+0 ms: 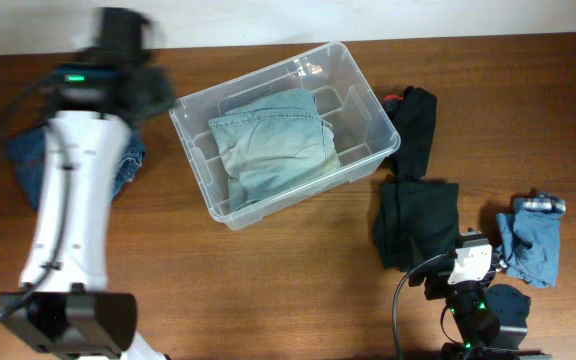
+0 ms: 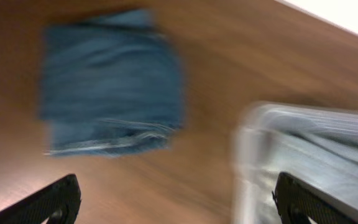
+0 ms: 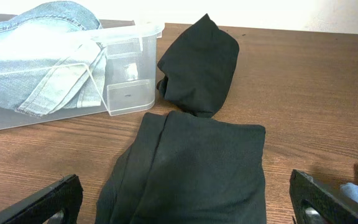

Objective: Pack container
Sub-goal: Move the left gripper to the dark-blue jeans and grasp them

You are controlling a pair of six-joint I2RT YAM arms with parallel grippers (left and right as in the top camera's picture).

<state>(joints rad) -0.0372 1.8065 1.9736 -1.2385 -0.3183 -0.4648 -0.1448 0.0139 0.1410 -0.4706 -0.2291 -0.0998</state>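
Presumably queued for packing, blue jeans (image 2: 110,81) lie beside the container (image 1: 258,73) near the spread, empty left gripper (image 2: 179,196); right gripper (image 3: 185,193), likewise spread, faces black clothes (image 3: 194,155).

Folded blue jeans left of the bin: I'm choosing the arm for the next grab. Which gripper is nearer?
Left. The left gripper hangs just beside the jeans, jaws open. The right gripper sits far off on the opposite side, by the black garment.

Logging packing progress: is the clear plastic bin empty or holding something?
Holding something: one folded pale denim garment lies inside the clear rectangular plastic bin, covering most of its floor.
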